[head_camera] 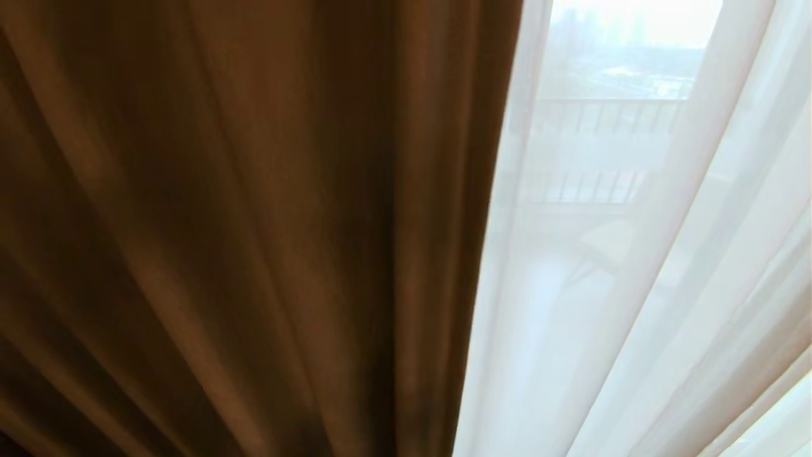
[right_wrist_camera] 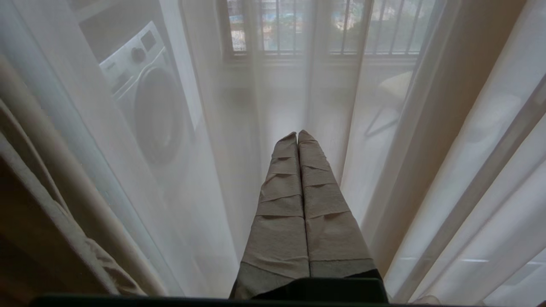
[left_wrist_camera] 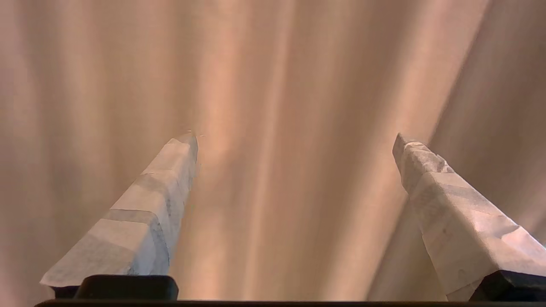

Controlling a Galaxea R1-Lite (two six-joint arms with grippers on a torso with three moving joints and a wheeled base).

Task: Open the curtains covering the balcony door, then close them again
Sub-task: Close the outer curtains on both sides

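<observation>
The heavy beige curtain (head_camera: 254,241) hangs in deep pleats over the left two thirds of the head view. Beside it on the right hangs the white sheer layer (head_camera: 634,285). Neither arm shows in the head view. In the left wrist view my left gripper (left_wrist_camera: 295,137) is open, its taped fingers (left_wrist_camera: 140,213) spread wide in front of the beige curtain folds (left_wrist_camera: 273,85), with nothing between them. My right gripper (right_wrist_camera: 297,133) is shut and empty, pointing at the sheer (right_wrist_camera: 239,128). The balcony door itself is hidden behind the sheer.
Through the sheer I make out a washing machine (right_wrist_camera: 145,98), a window with railing bars (right_wrist_camera: 324,30) and a balcony railing (head_camera: 602,117). A bunched beige curtain edge (right_wrist_camera: 47,213) hangs beside the right arm.
</observation>
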